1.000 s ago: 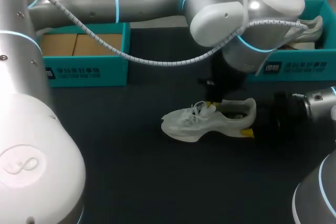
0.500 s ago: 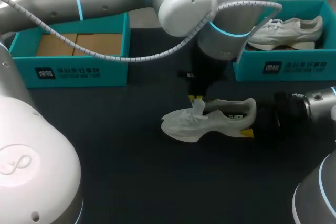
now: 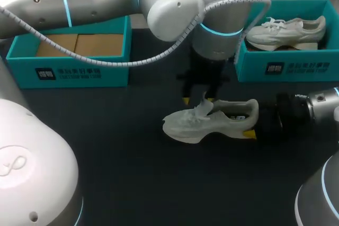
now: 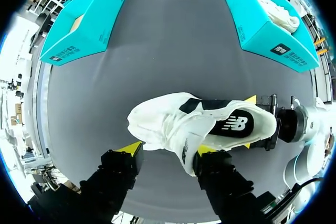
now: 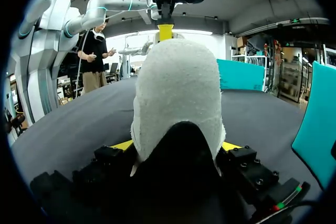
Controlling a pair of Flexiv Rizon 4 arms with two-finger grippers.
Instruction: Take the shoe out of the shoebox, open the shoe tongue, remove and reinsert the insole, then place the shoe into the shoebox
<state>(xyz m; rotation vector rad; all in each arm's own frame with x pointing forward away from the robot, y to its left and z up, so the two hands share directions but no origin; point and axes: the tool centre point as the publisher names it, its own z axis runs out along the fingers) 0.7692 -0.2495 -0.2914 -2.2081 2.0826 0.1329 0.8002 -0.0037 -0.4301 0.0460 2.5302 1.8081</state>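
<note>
A white sneaker (image 3: 206, 123) lies on its sole on the dark table, toe to the left. Its tongue (image 3: 204, 107) stands pulled up. My left gripper (image 3: 200, 98) hangs just above the tongue, open, one yellow tip on each side of the tongue (image 4: 186, 150). The black insole (image 4: 233, 124) shows inside the shoe. My right gripper (image 3: 253, 121) comes in from the right, and its fingers press the heel (image 5: 178, 98) from both sides. In the left wrist view the right gripper (image 4: 249, 121) straddles that heel.
A teal shoebox (image 3: 286, 68) at the back right holds a second white sneaker (image 3: 286, 29). Another teal box (image 3: 85, 71) at the back left holds brown cardboard. My left arm spans the back of the table above both boxes.
My left gripper drew the tongue up and toward the toe, then opened and let it go. The right gripper and the shoe stayed put.
</note>
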